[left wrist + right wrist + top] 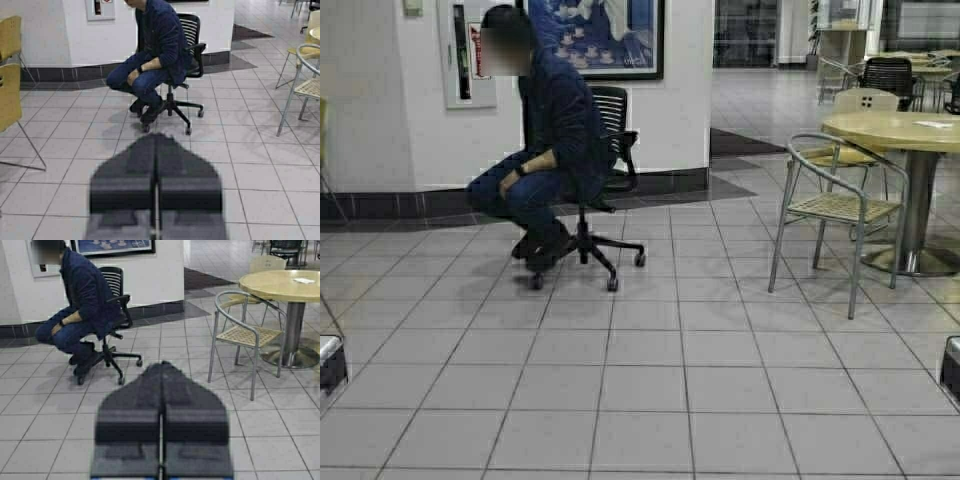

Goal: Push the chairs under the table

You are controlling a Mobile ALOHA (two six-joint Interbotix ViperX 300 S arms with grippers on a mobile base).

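While both arms sit low at the frame's edges, the left gripper (156, 192) rests at 8 o'clock in the high view and the right gripper (162, 432) at 4 o'clock; each wrist view shows its fingers pressed together with only a thin seam between them, holding nothing. A person (542, 140) in dark blue sits hunched forward on a black wheeled office chair (605, 175) at 11 o'clock, in front of a white wall (365, 90) with a framed picture (605, 35). At 2 o'clock stands a grey metal-framed armchair (835, 205) with a woven seat, just beside a round yellow pedestal table (895, 130). Two light-yellow chairs (9, 95) with thin chrome legs appear at the edge of the left wrist view, off to the robot's left; a third, possibly alike, shows behind the round table. The long table cannot be seen. Pale tiled floor (640, 390) fills the foreground.
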